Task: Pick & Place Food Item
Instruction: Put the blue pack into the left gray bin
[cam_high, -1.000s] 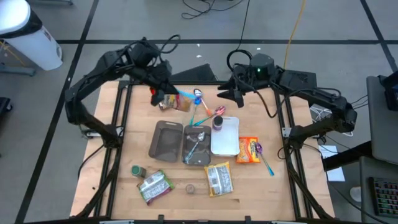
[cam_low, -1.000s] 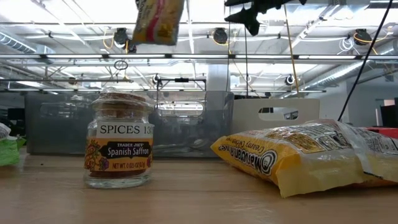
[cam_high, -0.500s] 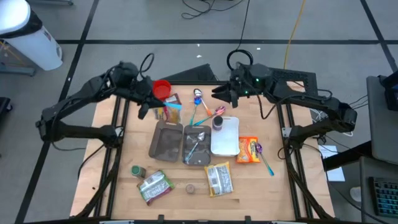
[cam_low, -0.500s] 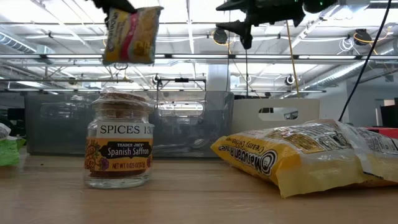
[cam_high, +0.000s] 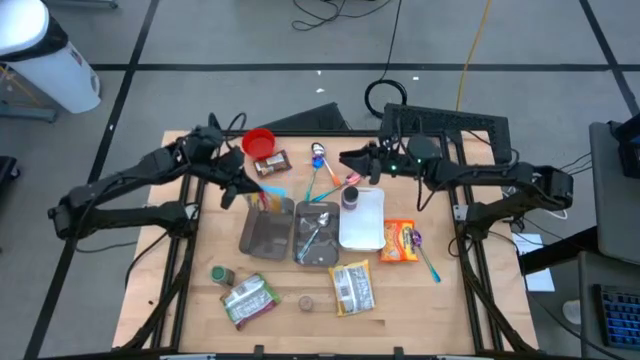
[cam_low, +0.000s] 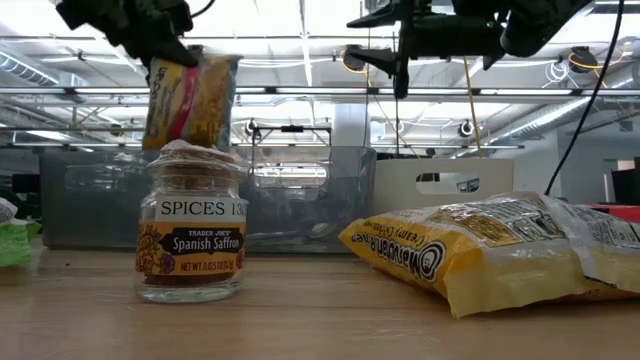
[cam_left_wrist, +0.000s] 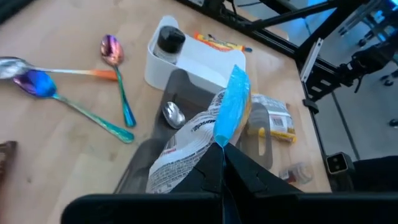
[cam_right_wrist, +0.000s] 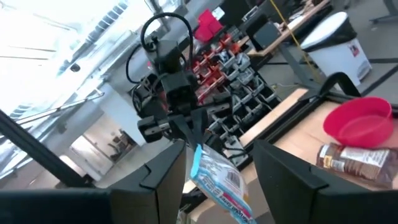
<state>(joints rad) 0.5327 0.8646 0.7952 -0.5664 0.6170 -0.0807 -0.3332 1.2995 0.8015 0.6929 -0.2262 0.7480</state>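
The left gripper (cam_high: 247, 190) clenches a snack packet (cam_high: 266, 195) above the grey tray (cam_high: 264, 232), the parted right gripper (cam_high: 347, 160) at three o'clock, the "Spanish Saffron" jar (cam_low: 191, 237) nearest.

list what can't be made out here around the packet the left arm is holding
- Grey tray floor under the held packet: hidden in the high view by the packet and the left gripper.
- Packet's print: low view shows it partly behind the spice jar lid.
- Left fingers' tips: left wrist view, the packet's blue seal covers them.
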